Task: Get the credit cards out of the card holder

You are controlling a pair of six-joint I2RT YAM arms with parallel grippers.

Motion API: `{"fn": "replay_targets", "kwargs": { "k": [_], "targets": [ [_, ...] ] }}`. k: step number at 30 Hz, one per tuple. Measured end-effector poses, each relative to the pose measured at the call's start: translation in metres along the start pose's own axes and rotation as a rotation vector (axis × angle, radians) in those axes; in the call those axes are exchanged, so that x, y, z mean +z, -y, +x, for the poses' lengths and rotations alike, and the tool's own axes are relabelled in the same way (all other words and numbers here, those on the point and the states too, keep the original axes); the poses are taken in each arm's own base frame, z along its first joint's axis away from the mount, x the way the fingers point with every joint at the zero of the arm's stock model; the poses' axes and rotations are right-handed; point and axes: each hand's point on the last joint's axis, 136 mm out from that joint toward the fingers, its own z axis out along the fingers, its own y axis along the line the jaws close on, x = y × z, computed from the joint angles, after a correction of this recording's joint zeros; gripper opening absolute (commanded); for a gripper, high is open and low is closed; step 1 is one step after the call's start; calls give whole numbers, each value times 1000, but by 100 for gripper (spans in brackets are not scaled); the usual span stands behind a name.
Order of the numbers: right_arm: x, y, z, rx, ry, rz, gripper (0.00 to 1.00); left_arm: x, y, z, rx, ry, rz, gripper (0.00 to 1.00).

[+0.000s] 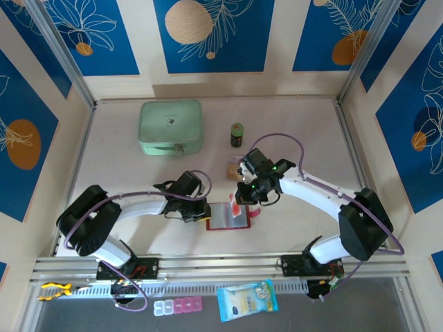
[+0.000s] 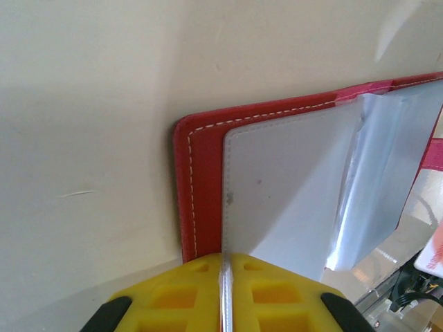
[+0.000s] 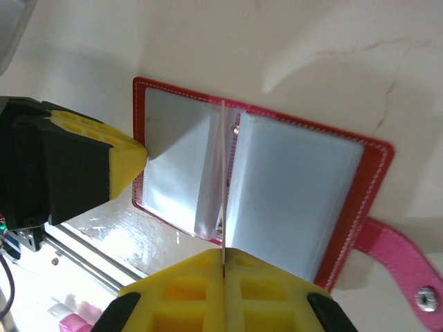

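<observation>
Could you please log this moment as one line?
card holder: open | left hand: opening on plastic sleeve | right hand: shut on thin sheet, edge-on

Yellow hands [image 2: 225,266] [image 3: 223,257], seemingly square-pocketed, on white arms [image 1: 138,206] with black joints [image 1: 86,207] and purple cables [image 1: 294,142].

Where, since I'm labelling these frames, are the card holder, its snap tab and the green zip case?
card holder [image 2: 203,187], left wrist view, red cover's stitched border.
snap tab [image 3: 398,252], right wrist view, pink strap's middle.
green zip case [image 1: 171,126], top external view, middle of lid.
</observation>
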Motion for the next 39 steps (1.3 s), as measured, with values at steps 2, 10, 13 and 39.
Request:
{"fn": "replay_targets", "kwargs": {
  "k": [2, 10, 13, 39],
  "targets": [
    [-7, 1, -6, -68, 9, 3, 0, -1, 2, -1, 4, 1, 0, 13],
    [-34, 7, -30, -430, 52, 78, 0, -5, 6, -6, 18, 4, -6, 14],
    [-40, 14, -41, -550, 49, 129, 0, -7, 2, -6, 6, 3, -14, 15],
    [-79, 31, -162, -1081, 15, 217, 0, -36, -12, -30, -19, 62, -14, 17]
  ]
}}
